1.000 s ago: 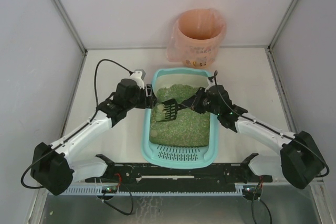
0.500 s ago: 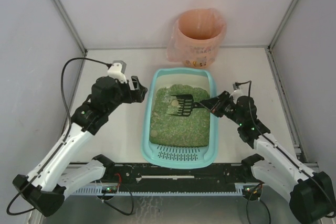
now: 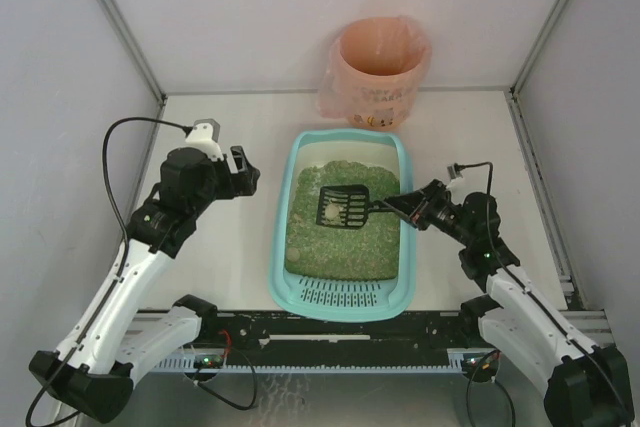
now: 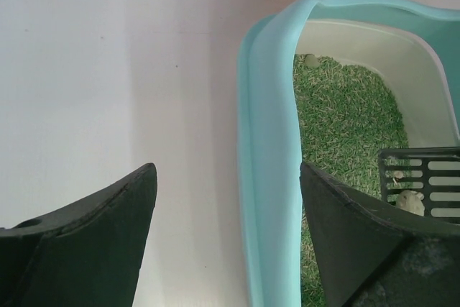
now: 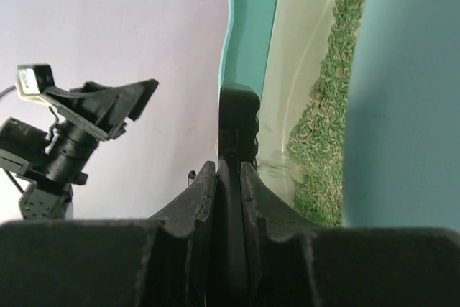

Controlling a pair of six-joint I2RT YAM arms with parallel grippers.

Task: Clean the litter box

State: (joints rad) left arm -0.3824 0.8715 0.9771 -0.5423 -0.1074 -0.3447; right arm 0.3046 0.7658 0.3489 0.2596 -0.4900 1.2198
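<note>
Noted light-teal litter box [image 3: 277,247] mid-table between both arms, holding green granular litter [image 3: 345,247]. Pink-bagged bin [image 3: 378,72] just behind; contents unclear. Black slotted scoop [image 3: 343,205] above litter, carrying pale clump [image 3: 327,211], handle clamped in right gripper [image 3: 395,205]. Left gripper [image 3: 243,172] gaping, empty, left of box.

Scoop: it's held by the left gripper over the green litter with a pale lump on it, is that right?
No: the right gripper holds the scoop, as the top external view shows; the left gripper stands open beside the litter box. It is over the green litter with a pale lump on it.
</note>
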